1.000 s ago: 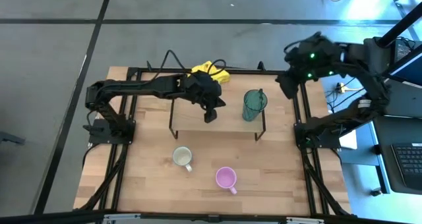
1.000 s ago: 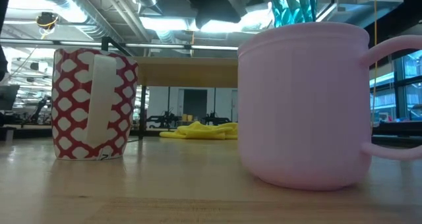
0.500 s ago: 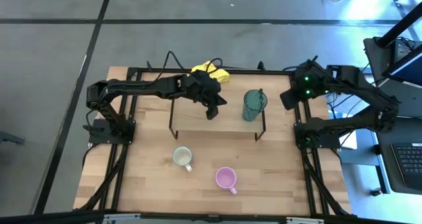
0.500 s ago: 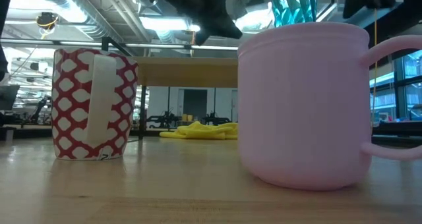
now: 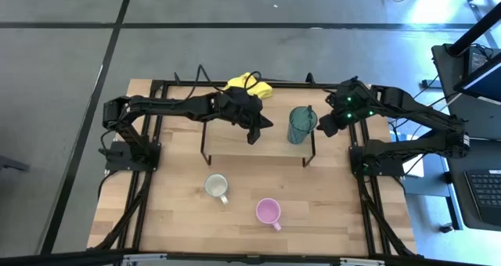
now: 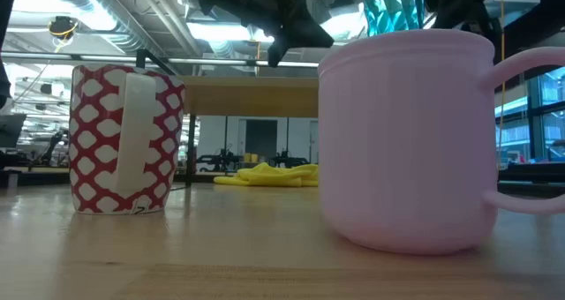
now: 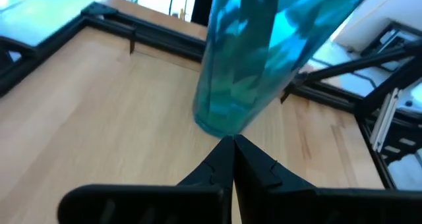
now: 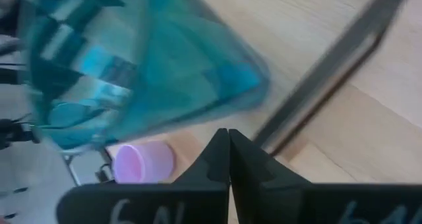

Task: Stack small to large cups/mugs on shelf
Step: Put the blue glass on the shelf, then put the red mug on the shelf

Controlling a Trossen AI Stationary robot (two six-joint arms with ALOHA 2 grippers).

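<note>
Teal cup (image 5: 300, 124) stands upright on the shelf (image 5: 235, 143), at the shelf's right end as the high view shows it; rest of the board bare. Left tool (image 5: 254, 131) hangs over the middle of the shelf, just left of the teal cup and apart from it; its wrist view shows the two fingers (image 7: 224, 159) pressed together with nothing between them, tips aimed at the cup's base (image 7: 227, 118). Right tool (image 5: 327, 125) sits just right of the teal cup, at the shelf's right edge; its fingers (image 8: 227, 151) also meet, empty, with the cup filling the upper left of that wrist view. Whether the right tool touches the cup cannot be told from above; it looks close but apart. On the counter (image 5: 180, 211) in front of the shelf: white-cream mug (image 5: 217, 187) toward the left, pink mug (image 5: 268, 212) nearer the front edge and to its right, the two near each other but not touching. Low view shows the first mug's outside in a red-and-white pattern (image 6: 124, 141), and the pink mug (image 6: 406, 141) large in the foreground. Yellow cloth (image 5: 249, 85) lies behind the shelf at the counter's far edge.
</note>
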